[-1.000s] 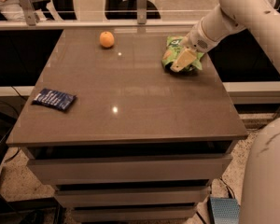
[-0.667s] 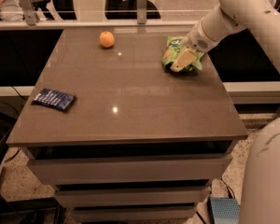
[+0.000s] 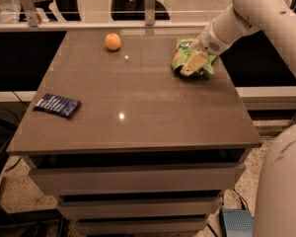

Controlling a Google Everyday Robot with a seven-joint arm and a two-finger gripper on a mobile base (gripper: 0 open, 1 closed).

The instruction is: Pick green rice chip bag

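The green rice chip bag (image 3: 179,58) lies crinkled on the brown table (image 3: 138,117), at the far right near the back edge. My gripper (image 3: 190,67) comes in from the upper right on the white arm (image 3: 246,14) and sits right on the bag, covering its right half. The bag rests on the table top.
An orange fruit (image 3: 113,41) sits at the back middle of the table. A flat dark blue packet (image 3: 56,105) lies near the left edge. A metal rail (image 3: 89,24) runs behind the table. Drawers (image 3: 133,179) are below the top. My white body (image 3: 283,181) stands at the lower right.
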